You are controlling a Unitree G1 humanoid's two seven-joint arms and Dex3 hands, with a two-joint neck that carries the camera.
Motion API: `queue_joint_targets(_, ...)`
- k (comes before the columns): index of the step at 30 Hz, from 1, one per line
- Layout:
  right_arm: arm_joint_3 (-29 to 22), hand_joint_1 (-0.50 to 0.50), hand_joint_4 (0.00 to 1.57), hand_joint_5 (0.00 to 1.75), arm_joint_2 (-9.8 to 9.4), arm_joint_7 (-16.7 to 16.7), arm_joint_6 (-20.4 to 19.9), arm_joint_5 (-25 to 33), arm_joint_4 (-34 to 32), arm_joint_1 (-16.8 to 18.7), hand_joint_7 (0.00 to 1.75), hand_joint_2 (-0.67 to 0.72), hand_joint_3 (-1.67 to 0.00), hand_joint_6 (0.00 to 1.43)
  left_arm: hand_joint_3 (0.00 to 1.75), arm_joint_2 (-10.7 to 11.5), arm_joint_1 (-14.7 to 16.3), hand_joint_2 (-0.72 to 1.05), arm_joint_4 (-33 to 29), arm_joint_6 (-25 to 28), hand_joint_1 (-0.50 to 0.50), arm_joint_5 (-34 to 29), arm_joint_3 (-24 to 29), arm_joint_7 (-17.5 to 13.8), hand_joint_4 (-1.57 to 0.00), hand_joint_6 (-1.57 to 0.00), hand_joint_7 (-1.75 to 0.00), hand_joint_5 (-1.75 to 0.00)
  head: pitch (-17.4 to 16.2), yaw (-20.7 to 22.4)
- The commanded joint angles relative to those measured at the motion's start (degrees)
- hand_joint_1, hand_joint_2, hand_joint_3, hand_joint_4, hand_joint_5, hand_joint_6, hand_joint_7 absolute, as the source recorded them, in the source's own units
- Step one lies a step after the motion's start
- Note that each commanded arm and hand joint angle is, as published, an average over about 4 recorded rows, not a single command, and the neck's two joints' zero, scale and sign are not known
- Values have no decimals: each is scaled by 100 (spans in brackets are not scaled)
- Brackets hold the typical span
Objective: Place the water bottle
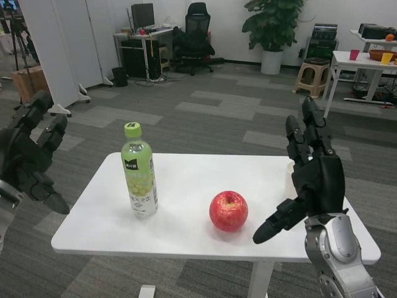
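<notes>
While both of my arms hang raised at the sides of the white table, neither hand touches anything. The water bottle stands upright on the tabletop, toward nine o'clock from the table's middle, with a lime-green cap, a pale green body and a label with grapes printed on it. At about three o'clock from the bottle, near but apart from it, sits a red apple, closer to the front edge.

My left hand is off the table's edge at nine o'clock of the bottle, well apart from it, fingers spread and slightly curled, holding nothing. My right hand stands at three o'clock of the apple, over the table's right end, palm turned inward; its fingers point up and lie close together, and the thumb juts out low toward the apple without reaching it. Its grasp is empty too.

Beyond the table, at twelve o'clock, a grey patterned carpet runs back to a desk with a monitor and a black office chair. A large potted plant stands at about one o'clock, with a stool and another white table carrying cups farther toward two o'clock. White partition panels stand at eleven o'clock.
</notes>
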Motion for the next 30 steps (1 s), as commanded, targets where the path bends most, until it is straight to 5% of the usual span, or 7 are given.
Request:
queue_joint_targets(1,-14,-46,0,0,-50,8,-21,48,-52,-28,0,47,0,0,9,82,105,-64,-155,69,-48,-113,24,-37,0,0,0,0,20,-31)
queue_joint_targets(30,-16,-46,0,0,-2,8,-28,26,-65,-24,0,47,0,0,9,69,88,-64,-168,74,-48,-330,-339,-78,0,0,0,0,13,-23)
